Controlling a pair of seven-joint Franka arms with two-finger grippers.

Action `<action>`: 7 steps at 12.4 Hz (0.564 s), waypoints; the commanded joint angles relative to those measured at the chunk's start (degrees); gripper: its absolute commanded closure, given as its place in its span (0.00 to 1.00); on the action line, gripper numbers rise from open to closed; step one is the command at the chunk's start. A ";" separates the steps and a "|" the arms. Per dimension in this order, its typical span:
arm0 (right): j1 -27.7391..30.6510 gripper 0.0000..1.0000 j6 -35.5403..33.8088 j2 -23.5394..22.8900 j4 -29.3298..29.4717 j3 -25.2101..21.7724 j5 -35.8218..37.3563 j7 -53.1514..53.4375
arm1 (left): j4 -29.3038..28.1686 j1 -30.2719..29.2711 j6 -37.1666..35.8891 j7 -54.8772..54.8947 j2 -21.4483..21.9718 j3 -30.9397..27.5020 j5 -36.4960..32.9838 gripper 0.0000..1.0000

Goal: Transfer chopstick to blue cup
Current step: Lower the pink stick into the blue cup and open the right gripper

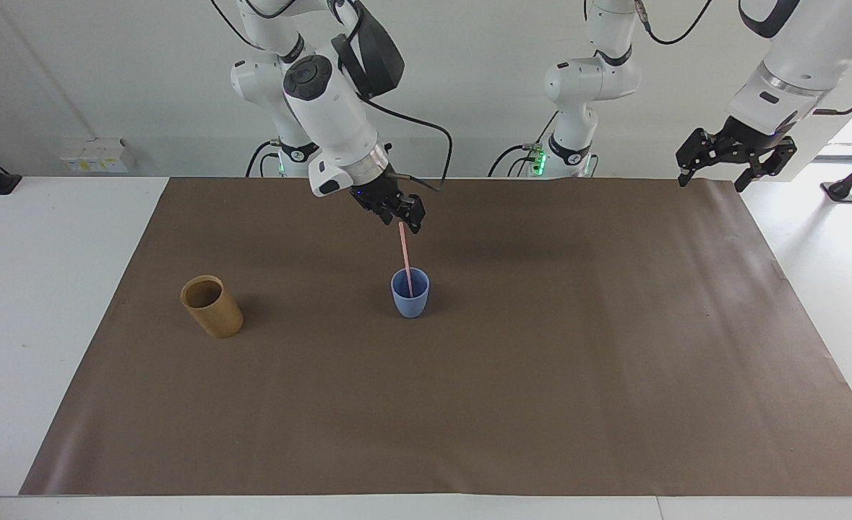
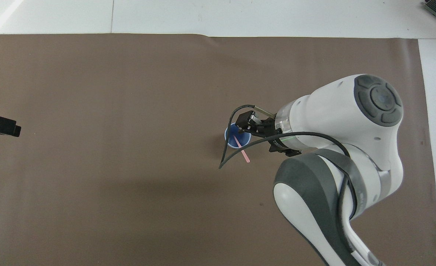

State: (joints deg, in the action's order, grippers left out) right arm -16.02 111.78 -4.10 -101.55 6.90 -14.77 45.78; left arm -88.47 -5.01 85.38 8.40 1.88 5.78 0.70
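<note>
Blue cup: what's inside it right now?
The chopstick stands in the blue cup, lower end inside, upper end leaning out toward the robots, just under the right gripper. The cup's wall hides where its tip rests.

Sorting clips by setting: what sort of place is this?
Likely a robotics lab: two white arms at a table covered with a brown sheet, bare walls, and only a blue cup and a tan cup set out.

You are looking at a robotics lab: two white robot arms (image 1: pixel 332 108) stand on bases with green status lights at the edge of a white table (image 1: pixel 50 289). A plain brown paper sheet (image 1: pixel 541 375) covers the work area, cables hang from the arms, and the bare white wall (image 1: pixel 108 72) carries only a small socket box.
</note>
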 commanded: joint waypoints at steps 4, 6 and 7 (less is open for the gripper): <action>5.91 0.00 -1.38 2.86 2.94 -0.13 11.14 -12.98 | 1.46 0.35 -1.44 -6.36 1.37 0.28 4.82 0.00; 9.41 0.00 -2.78 4.62 2.94 0.05 14.58 -16.15 | 1.55 0.53 -1.88 -6.02 1.37 0.72 4.57 0.00; 12.48 0.00 -4.71 6.29 3.11 0.66 14.94 -19.04 | 1.63 0.53 -2.05 -6.02 1.37 0.72 4.57 0.00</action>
State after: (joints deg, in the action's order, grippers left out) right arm -7.67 109.59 -0.48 -98.32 6.40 -1.37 30.87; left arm -87.41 -4.84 84.85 3.28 2.92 6.83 4.45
